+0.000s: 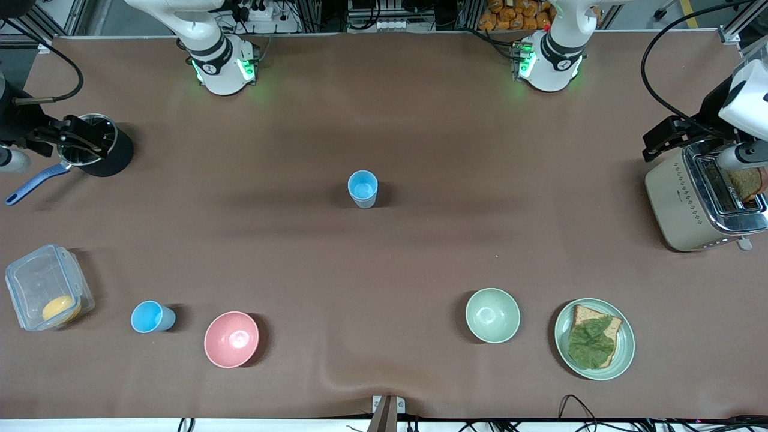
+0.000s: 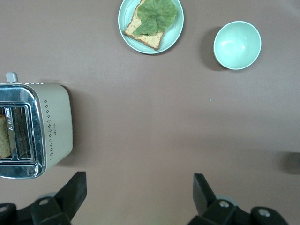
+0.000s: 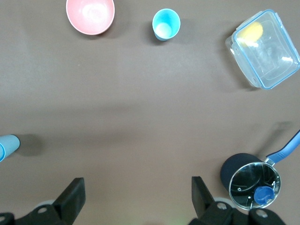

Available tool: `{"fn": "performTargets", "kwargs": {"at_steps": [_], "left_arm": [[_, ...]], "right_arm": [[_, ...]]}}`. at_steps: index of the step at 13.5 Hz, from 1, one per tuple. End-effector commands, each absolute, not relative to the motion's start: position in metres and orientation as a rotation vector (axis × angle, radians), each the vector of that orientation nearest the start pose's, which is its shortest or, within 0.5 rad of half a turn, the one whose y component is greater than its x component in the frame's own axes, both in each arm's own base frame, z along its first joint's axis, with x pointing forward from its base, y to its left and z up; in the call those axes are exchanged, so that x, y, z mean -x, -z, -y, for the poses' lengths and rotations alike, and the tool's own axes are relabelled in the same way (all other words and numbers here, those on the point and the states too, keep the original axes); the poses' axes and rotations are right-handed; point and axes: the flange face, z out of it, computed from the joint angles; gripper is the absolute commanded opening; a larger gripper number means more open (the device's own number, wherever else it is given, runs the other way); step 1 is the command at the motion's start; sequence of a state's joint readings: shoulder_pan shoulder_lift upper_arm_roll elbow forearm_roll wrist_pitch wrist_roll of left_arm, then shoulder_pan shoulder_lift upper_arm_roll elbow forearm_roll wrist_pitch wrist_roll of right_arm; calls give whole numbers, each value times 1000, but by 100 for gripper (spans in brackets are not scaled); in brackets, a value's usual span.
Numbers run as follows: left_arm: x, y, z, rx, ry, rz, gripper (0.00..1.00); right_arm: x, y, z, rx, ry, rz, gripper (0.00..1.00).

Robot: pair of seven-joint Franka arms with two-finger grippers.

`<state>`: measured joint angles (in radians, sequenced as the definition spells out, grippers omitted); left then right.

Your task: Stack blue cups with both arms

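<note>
One light-blue cup (image 1: 363, 188) stands upright in the middle of the table; its edge shows in the right wrist view (image 3: 6, 146). A second, brighter blue cup (image 1: 151, 317) stands near the front camera toward the right arm's end, beside a pink bowl (image 1: 231, 339); it also shows in the right wrist view (image 3: 166, 23). My right gripper (image 1: 81, 141) (image 3: 138, 187) is open and empty, high over the table beside a pot. My left gripper (image 1: 660, 141) (image 2: 139, 187) is open and empty, high over the table beside a toaster. Neither touches a cup.
A black pot (image 1: 93, 144) with a blue handle and a clear lidded box (image 1: 45, 288) are at the right arm's end. A toaster (image 1: 702, 201), a green plate (image 1: 624, 354) with bread and lettuce, and a green bowl (image 1: 492, 315) are toward the left arm's end.
</note>
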<state>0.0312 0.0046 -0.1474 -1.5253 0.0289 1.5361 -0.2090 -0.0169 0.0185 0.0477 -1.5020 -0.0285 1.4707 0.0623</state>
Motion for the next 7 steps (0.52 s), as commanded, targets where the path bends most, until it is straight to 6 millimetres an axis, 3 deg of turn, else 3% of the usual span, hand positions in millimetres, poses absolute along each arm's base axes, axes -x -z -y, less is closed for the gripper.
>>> {"fn": "performTargets", "kwargs": {"at_steps": [1, 7], "left_arm": [[-550, -644, 53, 3128, 7, 131, 100], [-552, -643, 52, 3121, 7, 138, 100]], "right_arm": [[-548, -641, -16, 3182, -41, -29, 100], [-545, -636, -10, 3193, -82, -45, 100]]}}
